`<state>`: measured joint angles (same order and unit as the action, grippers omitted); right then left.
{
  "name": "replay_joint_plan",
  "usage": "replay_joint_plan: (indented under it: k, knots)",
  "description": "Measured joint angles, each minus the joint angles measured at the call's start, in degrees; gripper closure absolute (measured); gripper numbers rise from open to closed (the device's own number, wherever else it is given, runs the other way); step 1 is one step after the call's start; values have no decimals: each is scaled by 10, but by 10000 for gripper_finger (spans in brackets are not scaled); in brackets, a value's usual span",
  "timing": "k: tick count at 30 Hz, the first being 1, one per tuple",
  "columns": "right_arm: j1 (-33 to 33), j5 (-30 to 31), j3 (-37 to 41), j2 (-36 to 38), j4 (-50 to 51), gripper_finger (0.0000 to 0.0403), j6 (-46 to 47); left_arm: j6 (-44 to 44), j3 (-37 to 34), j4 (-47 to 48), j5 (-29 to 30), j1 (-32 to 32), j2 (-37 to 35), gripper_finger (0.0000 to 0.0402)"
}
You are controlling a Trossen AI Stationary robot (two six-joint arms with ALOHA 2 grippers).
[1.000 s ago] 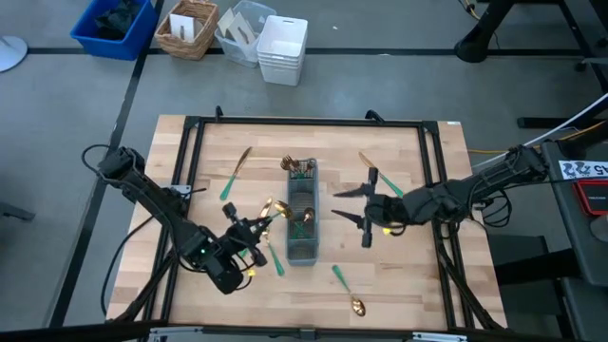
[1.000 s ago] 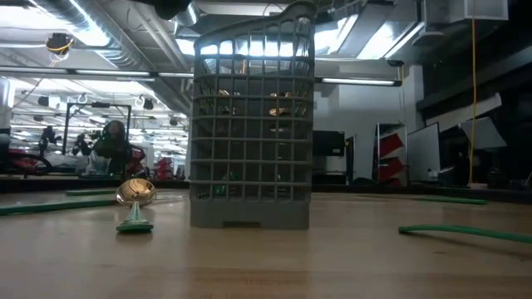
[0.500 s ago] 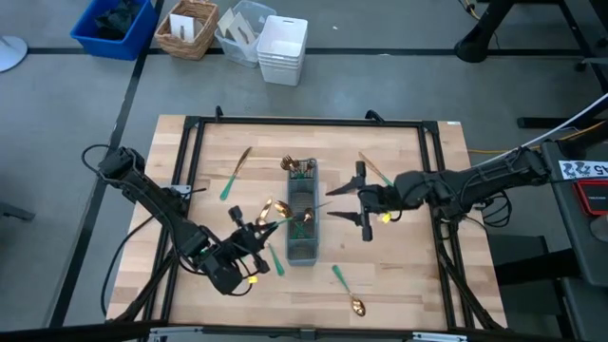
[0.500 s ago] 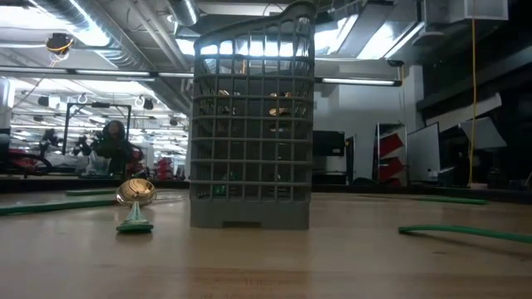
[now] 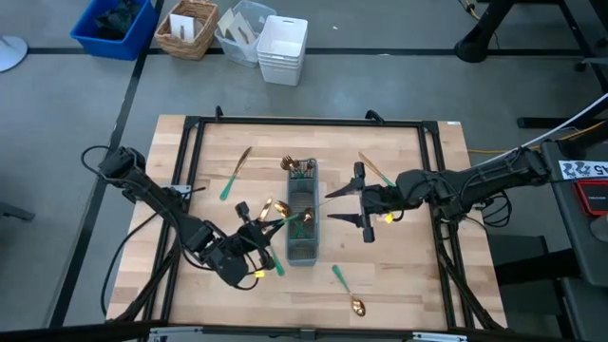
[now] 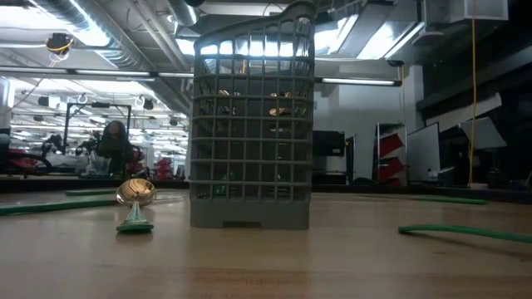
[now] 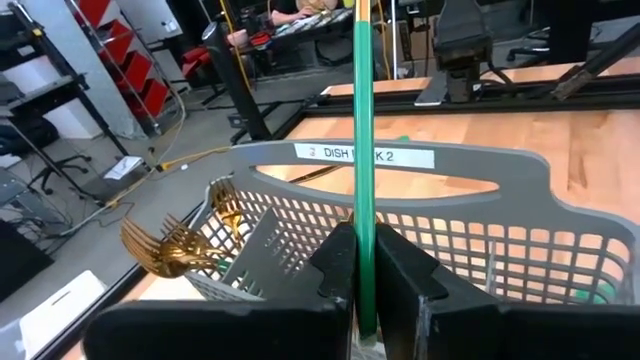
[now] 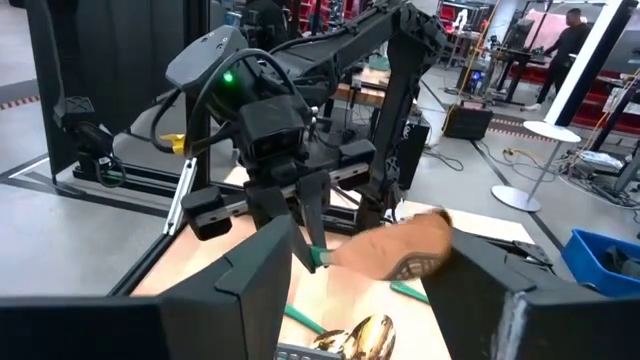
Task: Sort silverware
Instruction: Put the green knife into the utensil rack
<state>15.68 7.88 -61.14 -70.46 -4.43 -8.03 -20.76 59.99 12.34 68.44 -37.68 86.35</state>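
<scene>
Left gripper, clamping 1 green-handled utensil, has edged nearer the caddy; right gripper waits, fingers spread, empty.

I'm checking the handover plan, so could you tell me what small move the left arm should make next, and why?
Probably ease the knife forward between the right pincer's open fingers: the left pincer is shut on its green handle, its blade reaching over the caddy.
</scene>
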Motion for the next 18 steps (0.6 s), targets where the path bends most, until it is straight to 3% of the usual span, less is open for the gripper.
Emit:
replay_joint_plan:
  k: [8, 18]
  knots:
    - [0, 0, 0, 0, 0, 217, 0, 2, 0, -2, -6, 4, 0, 389]
    - [0, 0, 0, 0, -1, 371, 0, 20, 0, -14, -8, 3, 0, 387]
